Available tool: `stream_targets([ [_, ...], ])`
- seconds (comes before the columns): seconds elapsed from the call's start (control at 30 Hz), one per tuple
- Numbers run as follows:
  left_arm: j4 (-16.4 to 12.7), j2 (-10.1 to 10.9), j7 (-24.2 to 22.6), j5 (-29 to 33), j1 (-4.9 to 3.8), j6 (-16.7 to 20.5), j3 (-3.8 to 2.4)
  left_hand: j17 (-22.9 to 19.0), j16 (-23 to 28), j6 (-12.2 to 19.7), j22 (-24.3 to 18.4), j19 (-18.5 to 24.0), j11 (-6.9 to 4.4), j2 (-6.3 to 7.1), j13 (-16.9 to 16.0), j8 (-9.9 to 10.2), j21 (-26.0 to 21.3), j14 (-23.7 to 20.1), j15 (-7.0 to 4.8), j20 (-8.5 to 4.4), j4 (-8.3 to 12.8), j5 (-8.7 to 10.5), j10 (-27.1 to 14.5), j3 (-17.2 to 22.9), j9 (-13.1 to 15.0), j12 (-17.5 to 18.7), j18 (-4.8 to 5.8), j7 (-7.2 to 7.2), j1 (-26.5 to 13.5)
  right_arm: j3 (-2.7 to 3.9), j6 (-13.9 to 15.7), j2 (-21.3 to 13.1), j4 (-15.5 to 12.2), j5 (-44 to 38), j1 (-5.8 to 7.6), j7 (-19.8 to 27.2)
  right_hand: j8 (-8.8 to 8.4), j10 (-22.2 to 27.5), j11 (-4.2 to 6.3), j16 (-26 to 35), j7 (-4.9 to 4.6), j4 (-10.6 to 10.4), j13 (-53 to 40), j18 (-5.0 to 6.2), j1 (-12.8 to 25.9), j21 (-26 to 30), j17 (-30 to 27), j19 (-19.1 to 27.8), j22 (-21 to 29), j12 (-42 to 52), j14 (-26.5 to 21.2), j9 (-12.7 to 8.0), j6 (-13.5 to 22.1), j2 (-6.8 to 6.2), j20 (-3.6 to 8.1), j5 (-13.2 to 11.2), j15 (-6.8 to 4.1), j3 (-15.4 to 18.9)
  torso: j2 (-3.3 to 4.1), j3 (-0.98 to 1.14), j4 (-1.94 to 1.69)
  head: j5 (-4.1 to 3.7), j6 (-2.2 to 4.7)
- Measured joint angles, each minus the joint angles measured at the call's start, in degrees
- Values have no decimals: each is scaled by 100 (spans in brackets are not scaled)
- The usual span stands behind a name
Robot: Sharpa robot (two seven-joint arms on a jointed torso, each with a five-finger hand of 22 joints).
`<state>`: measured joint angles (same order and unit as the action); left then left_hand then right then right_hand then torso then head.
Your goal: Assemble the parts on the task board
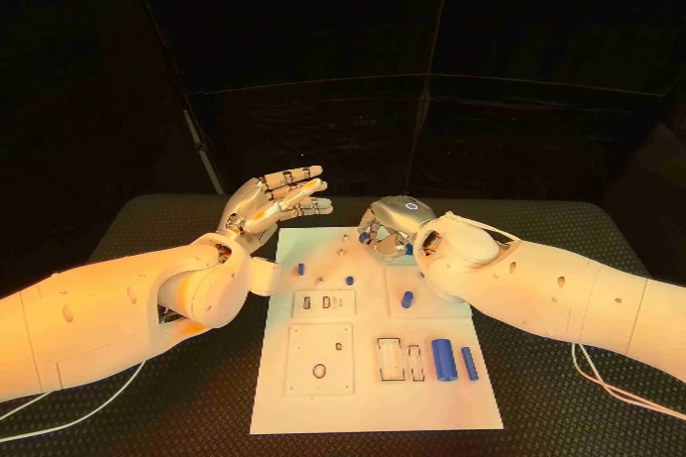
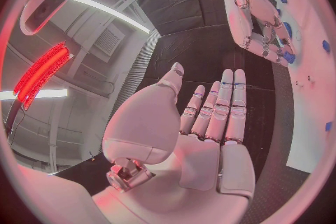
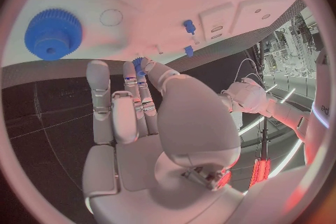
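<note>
Blue cylinder parts [image 1: 445, 359] near edge of white task board [image 1: 358, 398]; left robot hand [image 1: 272, 204] flat, empty; right robot hand [image 1: 394, 229] pinches small blue part [image 3: 139, 64].

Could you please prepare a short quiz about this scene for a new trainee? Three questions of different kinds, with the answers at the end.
1. True or false: the left hand holds something.
2. Where do the two long blue cylinders lie?
A. on the white board, at its near end, on the robot's right side
B. on the black table, off the board
C. in the palm of the left hand
3. Fill in: the ___ hand pinches a small blue part at its fingertips.

Key: 1 false, it is open with its fingers spread. 2 A. 3 right; the right hand is over the far end of the board.
</note>
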<state>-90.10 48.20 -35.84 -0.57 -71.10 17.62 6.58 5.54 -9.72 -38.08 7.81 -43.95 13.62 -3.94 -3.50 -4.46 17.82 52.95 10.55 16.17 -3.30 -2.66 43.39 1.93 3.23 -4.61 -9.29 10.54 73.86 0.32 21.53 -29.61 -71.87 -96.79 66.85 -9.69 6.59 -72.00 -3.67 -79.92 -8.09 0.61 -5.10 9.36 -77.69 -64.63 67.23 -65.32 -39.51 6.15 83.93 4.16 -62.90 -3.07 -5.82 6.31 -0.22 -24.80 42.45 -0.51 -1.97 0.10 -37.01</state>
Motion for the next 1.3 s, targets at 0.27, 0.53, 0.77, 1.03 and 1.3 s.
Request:
stream_targets([
  [0.27,15,-26,5,0,-19,1,0,-6,0,20,-5,0,21,0,6,28,0,0,0,0,16,0,-21,-16,-5,40,0,-20,0,0,65,324,283,34,13,-8,-13,-9,9,0,2,-40,0,0,28,0,-7,20,12,-28,0,0,2,-15,20,-12,0,-4,9,-7,0,-3,16],
  [0.53,36,-41,8,-1,-49,5,0,-5,23,20,-6,0,1,0,5,28,0,0,0,0,16,0,-40,-16,-4,40,0,-21,0,-1,60,570,580,52,28,-37,-18,-7,7,0,4,-41,-1,0,28,0,-20,20,30,-43,0,1,4,-15,20,-22,0,-4,23,-14,-10,7,14],
  [0.77,44,-56,11,-1,-70,6,0,-11,23,20,-11,0,0,0,5,28,-23,0,0,0,16,0,-40,-16,-4,40,0,-20,0,-1,39,722,772,58,32,-70,-49,14,-13,0,8,-56,4,0,27,0,-23,20,42,-50,0,2,11,-16,19,-32,0,-20,27,-15,-7,35,-4],
  [1.03,53,-66,15,-1,-86,9,0,-11,23,40,-12,0,0,0,4,28,-23,0,0,0,16,0,-40,-16,-4,40,0,0,0,-2,4,882,1007,61,35,-89,-52,14,-13,0,8,-86,4,0,90,0,-48,39,83,-71,0,2,12,-30,39,-33,1,-19,31,-13,-1,30,-37],
  [1.3,63,-78,24,-1,-96,15,0,-16,46,40,-15,0,20,0,4,28,-23,0,0,0,16,0,-61,-16,-4,40,0,0,0,5,-52,967,1111,62,48,-90,-83,35,-33,0,7,-96,4,0,90,1,-64,39,92,-71,0,2,17,-30,39,-33,1,-9,32,-13,-1,42,-57],
])
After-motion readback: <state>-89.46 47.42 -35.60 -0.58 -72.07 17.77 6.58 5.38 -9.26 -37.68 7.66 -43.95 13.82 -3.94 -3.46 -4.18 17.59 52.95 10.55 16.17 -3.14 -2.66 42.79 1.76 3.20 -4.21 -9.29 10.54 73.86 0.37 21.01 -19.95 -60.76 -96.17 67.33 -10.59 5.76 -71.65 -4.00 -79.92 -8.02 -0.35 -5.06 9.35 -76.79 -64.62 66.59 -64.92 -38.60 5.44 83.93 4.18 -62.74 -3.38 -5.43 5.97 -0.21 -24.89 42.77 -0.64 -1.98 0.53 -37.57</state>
